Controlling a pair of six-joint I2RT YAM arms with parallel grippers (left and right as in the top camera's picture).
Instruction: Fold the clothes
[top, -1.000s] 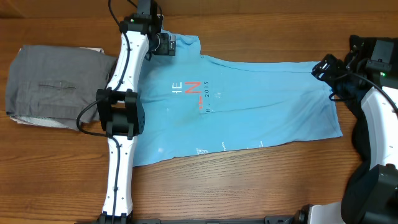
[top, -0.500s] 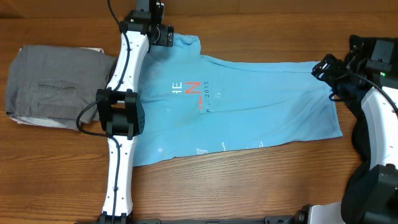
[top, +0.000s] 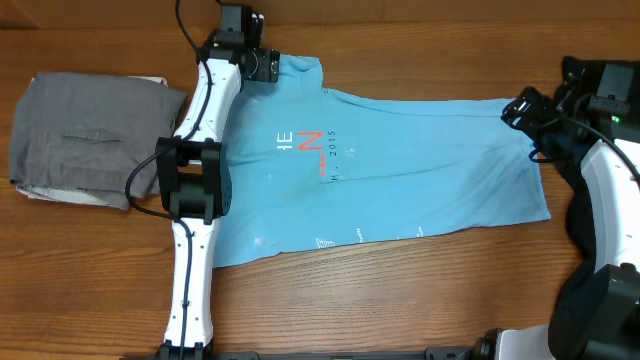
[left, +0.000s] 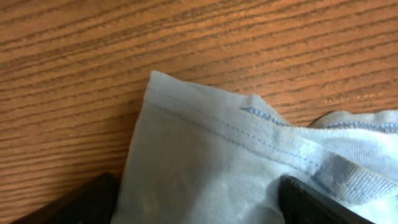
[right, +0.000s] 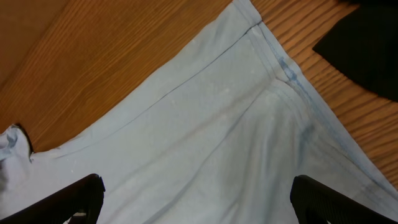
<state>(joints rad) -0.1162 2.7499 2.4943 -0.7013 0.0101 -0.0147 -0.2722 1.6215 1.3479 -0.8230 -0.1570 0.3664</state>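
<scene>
- T-shirt (top: 400, 190), light blue, lies spread flat across the middle of the desk (top: 400, 310), with a folded grey garment (top: 85, 140) to its left. And the jaws?
- Left jaws stand wide over the upper-left corner (left: 205, 155), cloth between them, nothing pinched. Right jaws, fully apart, hover above the upper-right corner (right: 261, 43) and hold nothing.
- Risks?
- With a shallow bite, either could catch one layer only or slip off the hem. Uneven lifting would skew the fold. The left arm (top: 195, 150) lies across the cloth and might drag it.
- Containers?
- None in view.
</scene>
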